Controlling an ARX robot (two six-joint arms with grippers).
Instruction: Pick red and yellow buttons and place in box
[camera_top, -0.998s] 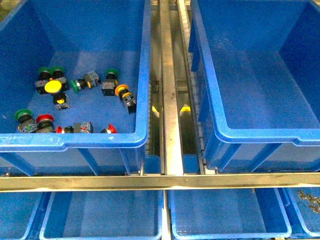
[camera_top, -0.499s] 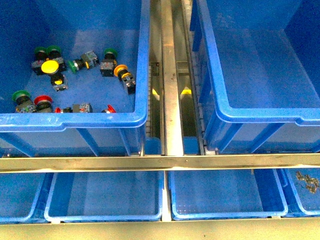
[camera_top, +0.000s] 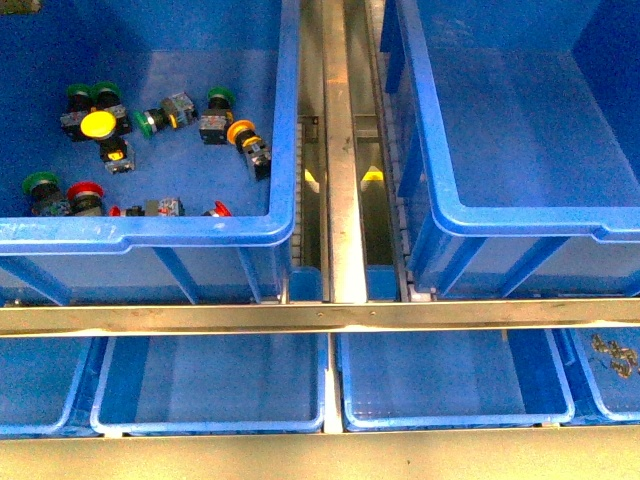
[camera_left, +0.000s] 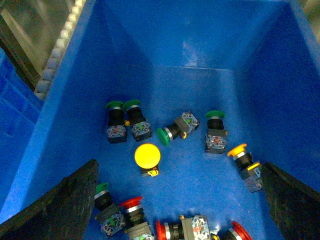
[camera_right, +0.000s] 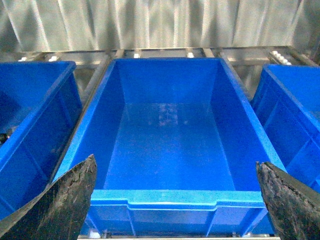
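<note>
The left blue bin (camera_top: 285, 150) holds several push-button switches. A yellow button (camera_top: 98, 123) lies cap-up, an orange-yellow one (camera_top: 241, 132) lies near the bin's right wall, and red ones (camera_top: 84, 191) (camera_top: 219, 209) lie along the front wall. In the left wrist view the yellow button (camera_left: 147, 155), the orange-yellow one (camera_left: 238, 150) and red ones (camera_left: 131, 202) (camera_left: 241, 230) show below my open left gripper (camera_left: 180, 200), which hangs above them. My open right gripper (camera_right: 175, 200) hangs over the empty right bin (camera_right: 170, 197) (camera_top: 440, 210). Only the tip of my left gripper shows in the front view, at the top left corner.
Green-capped switches (camera_top: 41, 183) (camera_left: 114, 105) lie mixed among the others. A metal rail (camera_top: 338, 150) runs between the two bins and a crossbar (camera_top: 320, 317) runs in front. Lower blue bins (camera_top: 210, 420) sit below; one at far right holds small metal parts (camera_top: 612, 355).
The front view has shifted: the bins and buttons now sit higher in the frame and more of the lower bins shows. The buttons keep their places in the bin.
</note>
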